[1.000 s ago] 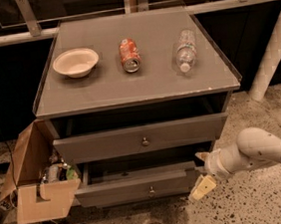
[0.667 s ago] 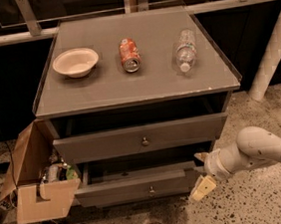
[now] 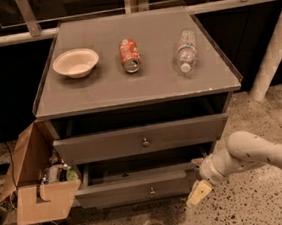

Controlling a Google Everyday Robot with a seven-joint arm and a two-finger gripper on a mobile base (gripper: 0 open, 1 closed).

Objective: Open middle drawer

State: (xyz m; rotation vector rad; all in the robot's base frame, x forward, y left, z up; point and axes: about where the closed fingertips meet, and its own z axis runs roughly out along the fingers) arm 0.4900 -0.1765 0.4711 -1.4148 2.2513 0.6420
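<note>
**Camera view.** The middle drawer (image 3: 139, 187) sits below the taller upper drawer (image 3: 99, 145) in the grey cabinet. It stands partly drawn out, with a dark gap showing behind its front.

The pincer (image 3: 199, 189) is low at the right end of that front, touching it or just beside it. It is spread wide and has hold of nothing.

**Handling (judgement).**
- The drawer is rigid and probably light, and should slide straight on its runners.
- The proper hold is the small round metal knob (image 3: 151, 190) at centre. It is smooth and likely slippery.
- A pull from the right end may skew the drawer and bind it.

**Containers.**
- The bowl (image 3: 75, 62) on the bench (image 3: 143, 86) looks empty.
- A can (image 3: 130, 55) and a clear bottle (image 3: 186, 50) lie on their sides near it.
- The contents of both drawers are hidden in shadow.
- The open cardboard box (image 3: 37, 203) to the left of the cabinet holds small items that cannot be identified.
</note>
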